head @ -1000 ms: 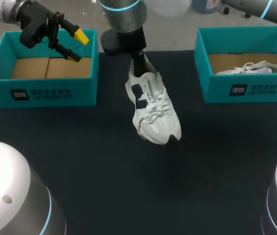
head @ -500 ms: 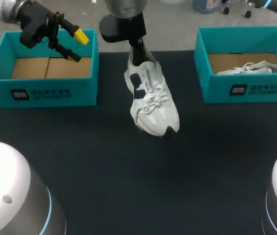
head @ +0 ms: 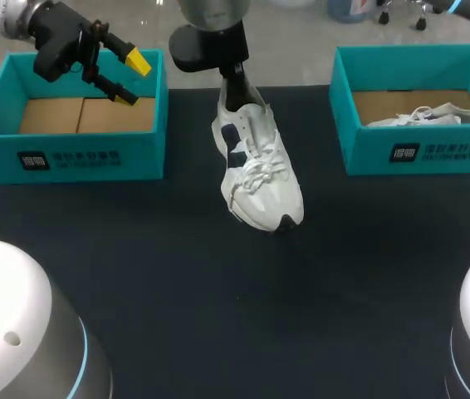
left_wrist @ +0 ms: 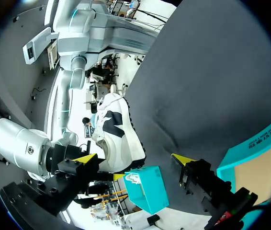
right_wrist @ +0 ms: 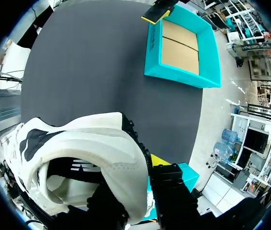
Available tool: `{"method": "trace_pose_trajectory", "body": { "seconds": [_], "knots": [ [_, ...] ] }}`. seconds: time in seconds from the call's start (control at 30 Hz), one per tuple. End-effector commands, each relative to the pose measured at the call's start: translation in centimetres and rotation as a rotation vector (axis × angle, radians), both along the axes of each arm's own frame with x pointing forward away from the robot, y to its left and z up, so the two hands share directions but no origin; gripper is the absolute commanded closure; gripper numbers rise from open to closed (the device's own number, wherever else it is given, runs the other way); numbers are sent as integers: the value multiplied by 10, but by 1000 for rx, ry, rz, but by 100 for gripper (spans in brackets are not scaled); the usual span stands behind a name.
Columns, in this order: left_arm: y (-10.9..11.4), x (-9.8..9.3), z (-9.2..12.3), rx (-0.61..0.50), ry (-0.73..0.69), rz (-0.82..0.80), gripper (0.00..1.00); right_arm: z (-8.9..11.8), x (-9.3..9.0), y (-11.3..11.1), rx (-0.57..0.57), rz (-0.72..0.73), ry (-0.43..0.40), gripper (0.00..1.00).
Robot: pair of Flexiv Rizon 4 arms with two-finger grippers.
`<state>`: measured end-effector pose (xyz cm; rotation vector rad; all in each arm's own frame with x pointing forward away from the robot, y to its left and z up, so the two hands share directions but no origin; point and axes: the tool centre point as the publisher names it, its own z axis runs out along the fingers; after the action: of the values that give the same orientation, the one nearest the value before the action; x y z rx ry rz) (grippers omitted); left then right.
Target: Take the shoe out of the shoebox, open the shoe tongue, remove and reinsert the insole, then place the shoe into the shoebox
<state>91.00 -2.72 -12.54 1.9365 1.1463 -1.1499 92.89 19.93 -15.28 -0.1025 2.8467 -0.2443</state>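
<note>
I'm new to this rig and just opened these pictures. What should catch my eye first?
A white shoe, gripped at its heel by the right tool, at the middle of the dark table. The left tool hangs open over the empty teal shoebox at the left; a matching box at the right holds a second white shoe.

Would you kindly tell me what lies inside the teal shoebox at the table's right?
A white shoe lies on the brown cardboard floor of the shoebox; its front wall hides the shoe's lower part.
</note>
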Motion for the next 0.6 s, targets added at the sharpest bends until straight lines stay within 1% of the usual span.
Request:
{"method": "trace_pose_trajectory", "body": {
  "seconds": [0.03, 0.17, 0.33, 0.53, 0.6],
  "knots": [
    [0, 0, 0, 2, -1, 0, 0, -2, 14, -22, 22, 5, -1, 100],
    [0, 0, 0, 2, -1, 0, 0, -2, 30, -47, 19, 6, -5, 100],
    [0, 0, 0, 2, -1, 0, 0, 4, 48, -81, -1, -4, -8, 100],
    [0, 0, 0, 2, -1, 0, 0, 5, 70, -107, -16, -27, -15, 100],
    [0, 0, 0, 2, -1, 0, 0, 2, 77, -114, -53, -35, -10, 100]
  ]
}}
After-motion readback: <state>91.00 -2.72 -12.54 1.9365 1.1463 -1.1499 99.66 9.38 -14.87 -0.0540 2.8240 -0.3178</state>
